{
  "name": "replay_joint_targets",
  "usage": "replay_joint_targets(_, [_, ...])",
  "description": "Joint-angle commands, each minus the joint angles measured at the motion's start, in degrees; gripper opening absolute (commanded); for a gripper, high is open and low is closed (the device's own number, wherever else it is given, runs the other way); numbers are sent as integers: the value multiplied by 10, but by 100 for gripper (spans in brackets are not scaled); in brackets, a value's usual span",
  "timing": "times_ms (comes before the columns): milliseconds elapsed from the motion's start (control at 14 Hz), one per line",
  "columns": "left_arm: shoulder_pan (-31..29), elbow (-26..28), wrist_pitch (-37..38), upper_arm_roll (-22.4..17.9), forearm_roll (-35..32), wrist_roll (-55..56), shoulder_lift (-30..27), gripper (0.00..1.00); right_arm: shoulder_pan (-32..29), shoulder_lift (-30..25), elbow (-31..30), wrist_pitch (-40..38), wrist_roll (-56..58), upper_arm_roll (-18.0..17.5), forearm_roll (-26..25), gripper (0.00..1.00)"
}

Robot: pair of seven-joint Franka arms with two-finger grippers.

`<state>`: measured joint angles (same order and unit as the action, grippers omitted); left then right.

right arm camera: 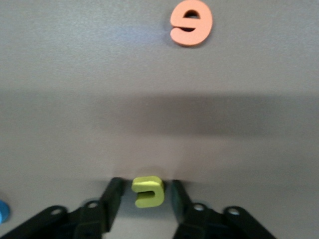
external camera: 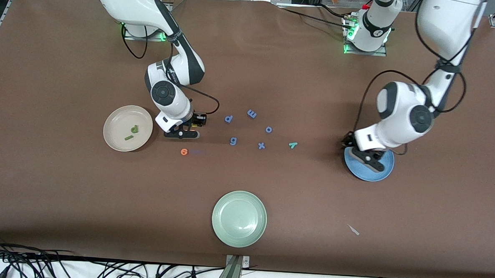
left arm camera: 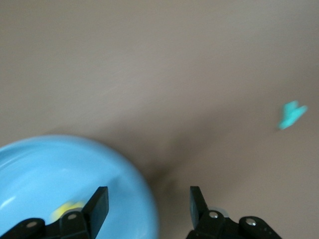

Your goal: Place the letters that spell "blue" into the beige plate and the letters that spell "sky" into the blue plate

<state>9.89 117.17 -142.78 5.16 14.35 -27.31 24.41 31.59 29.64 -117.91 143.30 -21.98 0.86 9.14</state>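
My right gripper (external camera: pixel 183 133) (right arm camera: pixel 146 182) is down at the table beside the beige plate (external camera: pixel 113 138), open, with the yellow u (right arm camera: pixel 148 191) between its fingers and a narrow gap on each side. The green b (external camera: pixel 135 129) and green l (external camera: pixel 129 137) lie in that plate. The orange e (external camera: pixel 184 151) (right arm camera: pixel 191 22) lies on the table nearer the front camera. My left gripper (external camera: pixel 370 159) (left arm camera: pixel 148 191) hangs open and empty over the rim of the blue plate (external camera: pixel 386 170) (left arm camera: pixel 45 169), where a blurred yellow letter (left arm camera: pixel 67 209) lies. The teal y (external camera: pixel 293 145) (left arm camera: pixel 291 114) lies on the table.
Several periwinkle-blue letters (external camera: pixel 252 113) are scattered mid-table between the two plates. A pale green plate (external camera: pixel 239 219) stands near the table's front edge. A small pale scrap (external camera: pixel 353 229) lies toward the left arm's end.
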Motion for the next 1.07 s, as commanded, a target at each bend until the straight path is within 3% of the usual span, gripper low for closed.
replay_joint_targets(0, [100, -61, -13, -8, 28, 86, 48, 74, -1, 3, -5, 3, -5, -6, 6, 22])
replay_joint_targets(143, [115, -64, -39, -8, 26, 110, 69, 74, -2, -2, 0, -1, 3, -5, 6, 3])
replay_joint_targets(286, [121, -65, -45, -8, 24, 109, 80, 74, -10, -21, 23, -69, 12, 5, 5, 0])
replay_joint_targets(501, [139, -86, -50, -8, 24, 109, 105, 73, -11, -62, 41, -186, 94, 76, 5, 0])
replay_joint_targets(859, [162, -96, -51, -17, 24, 110, 125, 73, -13, -58, 39, -245, 256, 193, 5, 0])
replay_joint_targets(931, [162, -96, -51, -17, 23, 110, 125, 73, -19, -50, 40, -246, 268, 203, 5, 4])
replay_joint_targets(1003, [162, -96, -51, -17, 17, 109, 126, 73, -30, -38, 40, -245, 269, 204, 4, 22])
